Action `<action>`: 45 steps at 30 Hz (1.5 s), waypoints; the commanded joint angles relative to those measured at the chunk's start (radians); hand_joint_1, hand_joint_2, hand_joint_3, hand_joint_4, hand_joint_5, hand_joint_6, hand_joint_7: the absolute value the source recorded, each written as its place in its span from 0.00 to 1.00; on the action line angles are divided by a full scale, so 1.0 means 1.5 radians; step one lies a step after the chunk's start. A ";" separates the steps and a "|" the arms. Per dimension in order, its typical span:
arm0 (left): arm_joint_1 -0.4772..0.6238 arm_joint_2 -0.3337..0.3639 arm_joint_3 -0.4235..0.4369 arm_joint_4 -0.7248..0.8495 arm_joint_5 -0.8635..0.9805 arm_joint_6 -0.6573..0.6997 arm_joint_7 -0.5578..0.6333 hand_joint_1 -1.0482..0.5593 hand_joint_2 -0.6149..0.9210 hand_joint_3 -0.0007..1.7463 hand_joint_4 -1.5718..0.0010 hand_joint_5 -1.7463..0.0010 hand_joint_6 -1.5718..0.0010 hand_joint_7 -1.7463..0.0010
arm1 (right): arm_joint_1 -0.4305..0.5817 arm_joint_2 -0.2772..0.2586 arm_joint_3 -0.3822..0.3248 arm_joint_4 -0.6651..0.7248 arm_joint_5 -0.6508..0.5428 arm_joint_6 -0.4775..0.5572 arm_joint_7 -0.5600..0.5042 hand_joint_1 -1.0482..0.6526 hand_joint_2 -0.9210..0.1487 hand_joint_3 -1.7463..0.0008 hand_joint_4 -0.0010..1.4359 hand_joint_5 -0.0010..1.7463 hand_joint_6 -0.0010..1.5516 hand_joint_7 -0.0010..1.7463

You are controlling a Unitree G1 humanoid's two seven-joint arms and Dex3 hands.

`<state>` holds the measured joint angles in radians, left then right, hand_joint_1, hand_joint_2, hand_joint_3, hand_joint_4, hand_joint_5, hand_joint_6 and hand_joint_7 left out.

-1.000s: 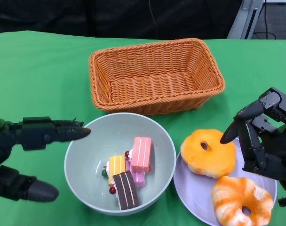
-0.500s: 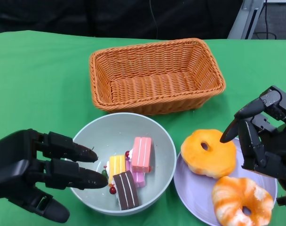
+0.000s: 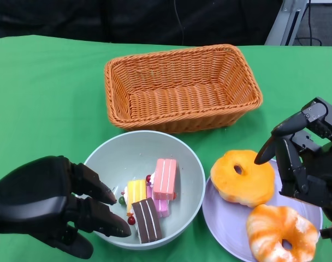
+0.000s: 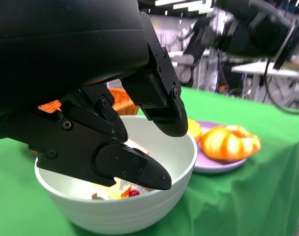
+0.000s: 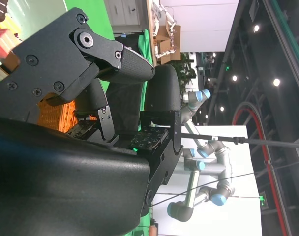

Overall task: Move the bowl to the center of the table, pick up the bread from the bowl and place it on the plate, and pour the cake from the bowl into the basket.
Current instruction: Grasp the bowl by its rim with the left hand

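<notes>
Left robot hand [image 3: 46, 210] over pale-green bowl [image 3: 177, 150]

You see two black hands: the left hand [image 3: 43, 210] has a smooth, rounded matte shell and thick fingers with blunt, glossy tips. The right hand [image 3: 305, 158] looks more skeletal, its angular black links pinned with small silver screws. From the right wrist, round bolt heads show on the flat finger plates
</notes>
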<state>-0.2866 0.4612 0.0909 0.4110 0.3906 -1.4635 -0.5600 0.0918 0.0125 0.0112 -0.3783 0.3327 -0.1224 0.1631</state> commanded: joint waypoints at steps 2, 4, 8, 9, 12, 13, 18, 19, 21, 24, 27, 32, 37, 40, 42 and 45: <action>0.015 0.017 0.002 -0.048 0.071 0.043 0.033 0.31 0.98 0.01 0.34 0.97 0.38 0.99 | 0.004 0.001 -0.002 -0.010 -0.002 0.002 -0.001 0.43 0.45 0.37 0.53 0.88 0.44 0.74; 0.026 0.017 0.003 -0.081 0.110 0.071 0.046 0.31 0.99 0.01 0.34 0.97 0.38 1.00 | 0.005 0.002 -0.002 -0.014 -0.001 0.007 -0.004 0.43 0.46 0.37 0.54 0.87 0.45 0.73; 0.057 0.020 -0.003 -0.171 0.193 0.156 0.066 0.31 1.00 0.01 0.36 0.99 0.40 1.00 | 0.006 0.002 -0.002 -0.017 0.000 0.007 -0.002 0.43 0.47 0.36 0.54 0.86 0.45 0.73; 0.064 0.021 -0.009 -0.190 0.210 0.177 0.071 0.31 1.00 0.01 0.36 0.99 0.40 1.00 | 0.007 0.003 -0.002 -0.019 0.001 0.008 -0.003 0.43 0.48 0.36 0.54 0.86 0.45 0.73; 0.077 0.029 -0.032 -0.227 0.246 0.226 0.087 0.33 1.00 0.00 0.37 1.00 0.40 1.00 | 0.008 0.005 -0.001 -0.021 -0.003 0.004 -0.005 0.43 0.49 0.35 0.54 0.86 0.45 0.72; 0.079 0.032 -0.039 -0.236 0.258 0.240 0.094 0.33 1.00 0.00 0.37 1.00 0.40 1.00 | 0.008 0.005 0.000 -0.022 -0.003 0.002 -0.004 0.43 0.49 0.35 0.54 0.86 0.45 0.72; 0.083 0.051 -0.085 -0.253 0.309 0.293 0.133 0.33 1.00 0.01 0.38 1.00 0.40 1.00 | 0.010 0.011 0.001 -0.026 -0.011 0.002 -0.011 0.42 0.52 0.33 0.54 0.87 0.46 0.73; 0.083 0.054 -0.094 -0.253 0.318 0.301 0.143 0.33 1.00 0.01 0.38 1.00 0.40 1.00 | 0.010 0.011 0.002 -0.026 -0.013 0.003 -0.012 0.42 0.52 0.33 0.54 0.87 0.46 0.73; 0.083 0.058 -0.113 -0.252 0.336 0.320 0.162 0.33 1.00 0.01 0.39 1.00 0.40 1.00 | 0.011 0.013 0.002 -0.029 -0.014 0.005 -0.012 0.42 0.52 0.32 0.54 0.87 0.46 0.73; 0.083 0.065 -0.140 -0.255 0.359 0.355 0.181 0.33 1.00 0.02 0.40 1.00 0.41 1.00 | 0.011 0.013 0.001 -0.030 -0.012 0.007 -0.010 0.42 0.52 0.32 0.54 0.87 0.45 0.74; 0.080 0.061 -0.168 -0.246 0.398 0.392 0.225 0.33 1.00 0.04 0.41 1.00 0.42 1.00 | 0.009 0.015 0.001 -0.026 -0.017 -0.002 -0.009 0.41 0.52 0.31 0.54 0.88 0.45 0.75; 0.063 0.056 -0.222 -0.212 0.447 0.449 0.296 0.33 1.00 0.05 0.42 1.00 0.44 1.00 | 0.011 0.016 0.000 -0.026 -0.020 -0.003 -0.008 0.41 0.53 0.31 0.54 0.88 0.45 0.75; 0.042 0.058 -0.270 -0.176 0.458 0.493 0.331 0.34 1.00 0.07 0.44 1.00 0.47 1.00 | 0.012 0.017 0.001 -0.028 -0.021 0.001 -0.009 0.42 0.53 0.31 0.54 0.89 0.45 0.75; 0.028 0.054 -0.292 -0.133 0.445 0.492 0.369 0.37 1.00 0.08 0.43 0.99 0.46 1.00 | 0.012 0.016 0.001 -0.029 -0.018 0.006 -0.008 0.41 0.54 0.30 0.54 0.88 0.46 0.75; 0.016 0.048 -0.306 -0.079 0.426 0.466 0.425 0.44 1.00 0.04 0.37 0.98 0.37 0.97 | 0.012 0.016 0.002 -0.028 -0.021 0.003 -0.008 0.42 0.54 0.29 0.55 0.88 0.46 0.74; -0.008 0.046 -0.327 -0.006 0.418 0.425 0.514 0.48 1.00 0.02 0.25 0.93 0.26 0.94 | 0.012 0.016 0.002 -0.024 -0.020 -0.002 -0.004 0.42 0.55 0.29 0.54 0.87 0.46 0.74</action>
<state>-0.2794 0.5235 -0.3878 0.3587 1.0245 -0.8037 0.1532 0.1084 0.0372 0.0165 -0.4097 0.2984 -0.1150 0.1560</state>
